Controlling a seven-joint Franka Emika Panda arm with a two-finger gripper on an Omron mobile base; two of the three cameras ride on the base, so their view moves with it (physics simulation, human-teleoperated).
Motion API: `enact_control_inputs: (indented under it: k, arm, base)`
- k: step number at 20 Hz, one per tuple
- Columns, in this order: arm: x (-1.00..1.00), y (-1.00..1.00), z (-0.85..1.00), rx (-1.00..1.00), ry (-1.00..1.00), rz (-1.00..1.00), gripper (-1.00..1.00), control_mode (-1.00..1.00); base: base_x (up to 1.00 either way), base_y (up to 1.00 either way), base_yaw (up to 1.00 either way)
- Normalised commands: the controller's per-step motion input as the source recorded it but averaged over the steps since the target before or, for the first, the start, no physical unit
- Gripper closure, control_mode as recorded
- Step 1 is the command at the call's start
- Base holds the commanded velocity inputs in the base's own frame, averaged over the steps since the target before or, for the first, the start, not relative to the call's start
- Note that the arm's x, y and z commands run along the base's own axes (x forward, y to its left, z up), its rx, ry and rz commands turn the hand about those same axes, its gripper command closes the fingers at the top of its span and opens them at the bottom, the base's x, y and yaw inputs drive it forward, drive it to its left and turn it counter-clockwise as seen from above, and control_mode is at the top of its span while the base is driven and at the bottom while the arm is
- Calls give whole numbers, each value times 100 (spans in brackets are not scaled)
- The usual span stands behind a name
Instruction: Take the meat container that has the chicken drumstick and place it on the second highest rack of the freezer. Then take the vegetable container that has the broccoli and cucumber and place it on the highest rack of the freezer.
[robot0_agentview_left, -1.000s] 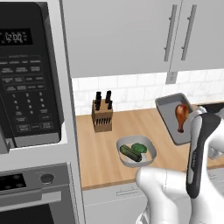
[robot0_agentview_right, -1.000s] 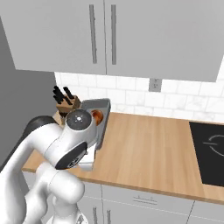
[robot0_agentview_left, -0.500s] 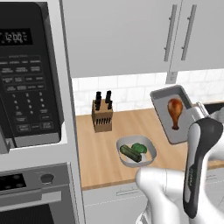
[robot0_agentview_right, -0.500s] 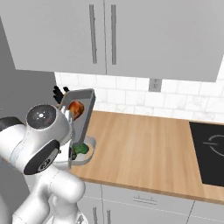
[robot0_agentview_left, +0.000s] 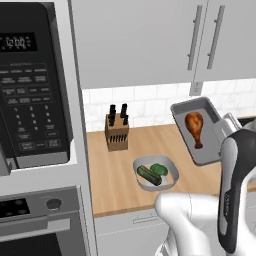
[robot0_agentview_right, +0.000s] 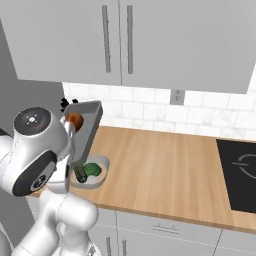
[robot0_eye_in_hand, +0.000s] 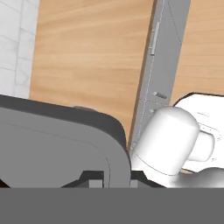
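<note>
Holding the meat container (robot0_agentview_left: 199, 134) up in the air, the claw (robot0_eye_in_hand: 117, 177) is shut on its rim. The tray is about level, its long side running from 11 o'clock down to 5 o'clock in the left base view, with the chicken drumstick (robot0_agentview_left: 194, 126) still inside. The vegetable container (robot0_agentview_left: 156, 173) sits on the counter (robot0_agentview_left: 115, 172) at 7 o'clock from the tray. The left base view shows the tray's inside; the right base view shows its edge (robot0_agentview_right: 86, 131).
</note>
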Motion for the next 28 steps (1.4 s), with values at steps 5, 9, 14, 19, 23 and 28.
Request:
enact_control_inputs:
  k: [5, 9, 14, 19, 23, 28]
  arm:
    - [-39, 0, 0, 3, -3, 0, 100, -100]
    - [0, 0, 0, 0, 0, 0, 100, 100]
    - [0, 0, 0, 0, 0, 0, 100, 100]
    - [0, 0, 0, 0, 0, 0, 100, 100]
    - [0, 0, 0, 0, 0, 0, 100, 100]
    - [0, 0, 0, 0, 0, 0, 100, 100]
  base:
    - [0, 0, 0]
    - [-57, 3, 5]
    - [-77, 42, 21]
    - [-49, 81, 31]
    - [-29, 99, 35]
    - [-9, 100, 36]
